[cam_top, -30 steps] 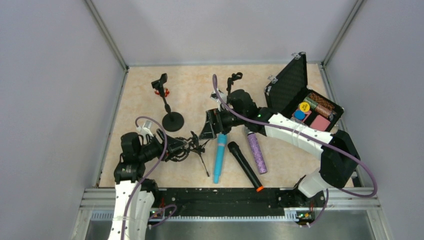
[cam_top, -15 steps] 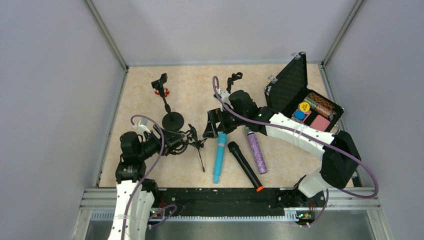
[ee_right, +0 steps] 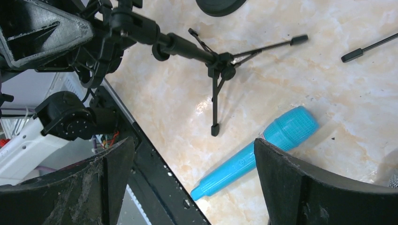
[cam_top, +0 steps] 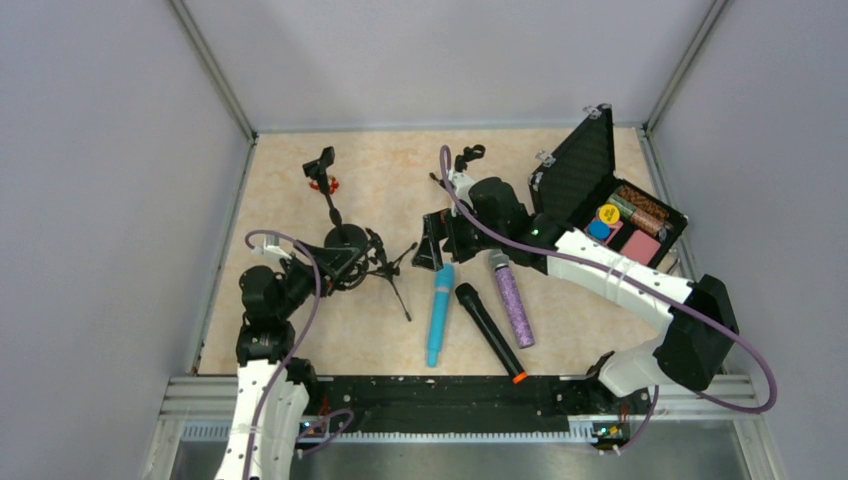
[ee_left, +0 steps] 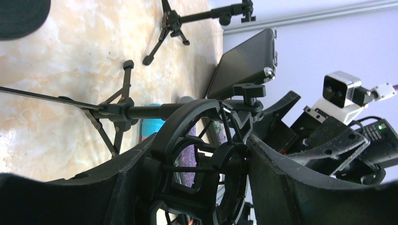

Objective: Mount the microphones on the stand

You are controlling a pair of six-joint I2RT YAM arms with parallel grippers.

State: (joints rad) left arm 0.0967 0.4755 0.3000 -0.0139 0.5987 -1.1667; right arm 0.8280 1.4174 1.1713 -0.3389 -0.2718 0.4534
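Observation:
Three microphones lie side by side on the table: the turquoise one [cam_top: 438, 314] [ee_right: 256, 157], the black one with an orange end [cam_top: 490, 332] and the glittery purple one [cam_top: 513, 304]. My left gripper [cam_top: 347, 262] [ee_left: 202, 140] is shut on the ring-shaped shock mount [ee_left: 197, 154] of a small tripod stand [cam_top: 388, 268] [ee_right: 215, 60], which it holds tilted with its legs toward the microphones. My right gripper [cam_top: 436, 250] [ee_right: 193, 143] hangs open high over the table near the turquoise microphone's head, holding nothing.
A round-base stand [cam_top: 341, 236] with a clip stands just behind my left gripper. Another tripod stand [cam_top: 466, 156] [ee_left: 202, 16] is at the back. An open black case [cam_top: 590, 185] with small items sits at the right. A black rail [ee_right: 155, 178] marks the near edge.
My left gripper has carried the tripod stand back and slightly left, swinging its legs. The right gripper shifted a little right and its jaws widened slightly.

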